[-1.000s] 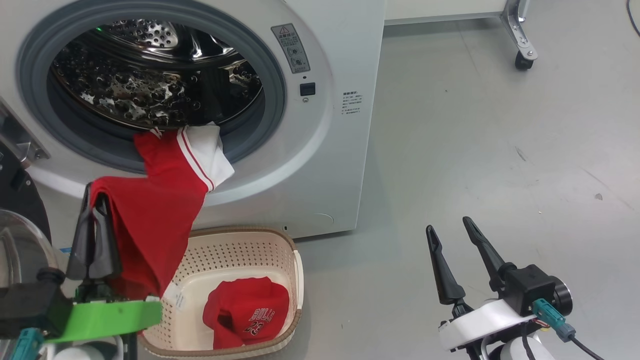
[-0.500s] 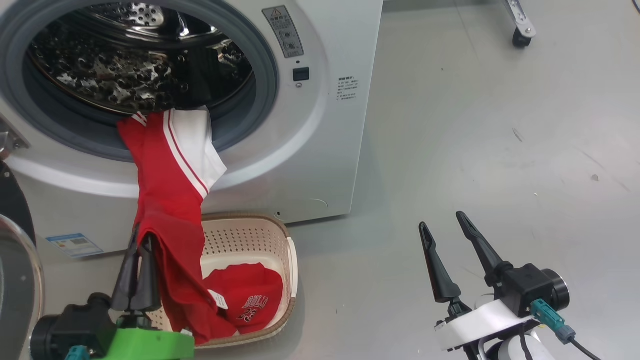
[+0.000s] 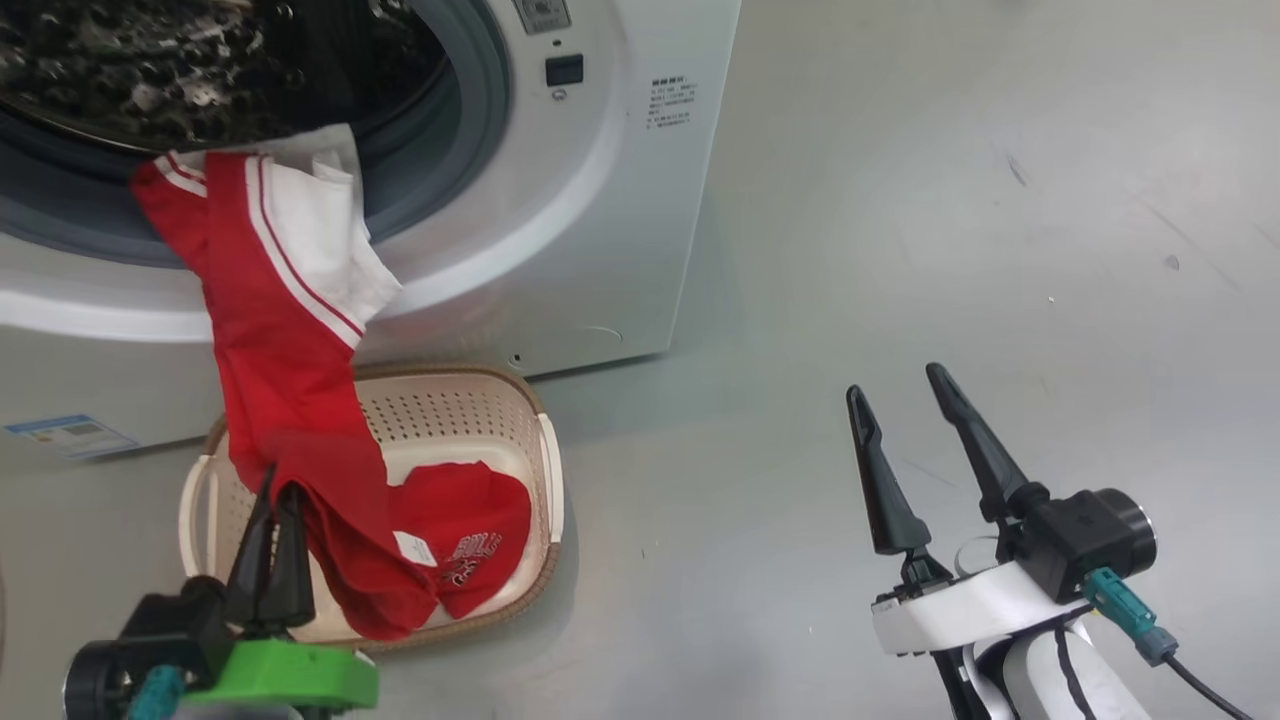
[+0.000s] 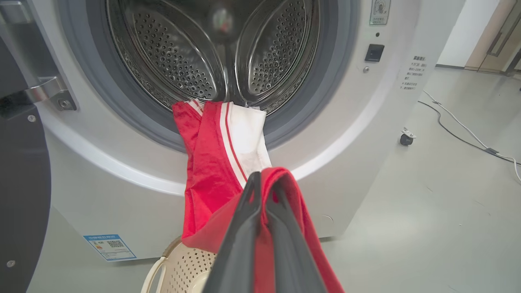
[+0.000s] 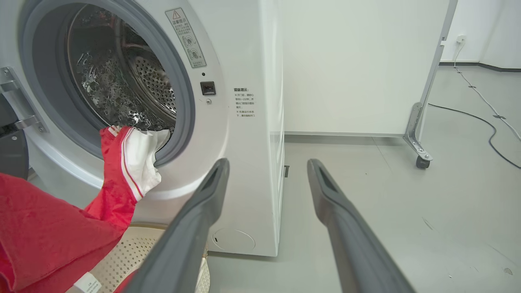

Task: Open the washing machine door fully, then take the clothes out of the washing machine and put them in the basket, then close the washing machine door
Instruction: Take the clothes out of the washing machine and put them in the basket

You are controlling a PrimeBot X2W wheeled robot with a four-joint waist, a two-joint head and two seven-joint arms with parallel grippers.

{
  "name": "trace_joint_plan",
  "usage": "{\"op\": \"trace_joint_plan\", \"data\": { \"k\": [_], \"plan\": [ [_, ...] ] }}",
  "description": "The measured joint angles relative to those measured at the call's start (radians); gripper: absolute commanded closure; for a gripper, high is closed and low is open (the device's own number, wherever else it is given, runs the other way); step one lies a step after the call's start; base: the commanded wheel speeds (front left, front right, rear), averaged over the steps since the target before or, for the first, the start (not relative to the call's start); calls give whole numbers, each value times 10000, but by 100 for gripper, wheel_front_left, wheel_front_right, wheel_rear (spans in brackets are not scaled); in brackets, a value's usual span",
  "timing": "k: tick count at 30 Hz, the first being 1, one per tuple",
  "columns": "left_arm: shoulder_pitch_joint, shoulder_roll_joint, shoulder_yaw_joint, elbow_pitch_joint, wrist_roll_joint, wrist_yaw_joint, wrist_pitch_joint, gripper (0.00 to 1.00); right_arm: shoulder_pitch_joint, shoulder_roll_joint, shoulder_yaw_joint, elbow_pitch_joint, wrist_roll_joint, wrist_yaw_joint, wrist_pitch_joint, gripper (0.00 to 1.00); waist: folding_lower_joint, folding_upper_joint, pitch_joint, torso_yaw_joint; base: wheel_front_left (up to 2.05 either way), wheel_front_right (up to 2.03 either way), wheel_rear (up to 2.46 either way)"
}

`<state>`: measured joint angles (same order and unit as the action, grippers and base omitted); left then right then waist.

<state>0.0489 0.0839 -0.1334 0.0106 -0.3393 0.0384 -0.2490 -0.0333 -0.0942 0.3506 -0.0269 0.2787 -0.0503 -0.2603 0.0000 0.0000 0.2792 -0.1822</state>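
The white washing machine (image 3: pixel 560 230) stands with its steel drum (image 4: pixel 195 53) exposed; its black door (image 4: pixel 20 183) hangs swung out at the left. A red garment with white trim (image 3: pixel 285 370) stretches from the drum's lip down to my left gripper (image 3: pixel 275 500), which is shut on its lower part over the near-left edge of the cream basket (image 3: pixel 545 470). A red jersey with white lettering (image 3: pixel 470 540) lies inside the basket. My right gripper (image 3: pixel 900 390) is open and holds nothing, above the bare floor to the right of the machine.
A blue label (image 3: pixel 70 435) sits low on the machine's front. Behind the machine's right side stands a metal frame leg on a caster (image 5: pixel 421 160). Cables (image 5: pixel 484 110) run along the grey floor at the far right.
The head camera has tilted down. My left gripper has come down and rightward with the red garment, to the basket's near-left edge. The right gripper has stayed open in place.
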Motion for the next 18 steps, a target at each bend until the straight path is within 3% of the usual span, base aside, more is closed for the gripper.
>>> {"op": "trace_joint_plan", "data": {
  "k": [10, 18],
  "plan": [
    [-1163, 113, 360, 1220, -314, -10, 261, 100, -475, 217, -84, -451, 21, -42, 0, 0, 0, 0, 1037, -404, 0, 0, 0],
    [-2394, 594, 721, 2142, -407, -12, 686, 100, -825, 326, -48, -663, 146, -40, 0, 0, 0, 0, 1994, -786, 0, 0, 0]
  ]
}}
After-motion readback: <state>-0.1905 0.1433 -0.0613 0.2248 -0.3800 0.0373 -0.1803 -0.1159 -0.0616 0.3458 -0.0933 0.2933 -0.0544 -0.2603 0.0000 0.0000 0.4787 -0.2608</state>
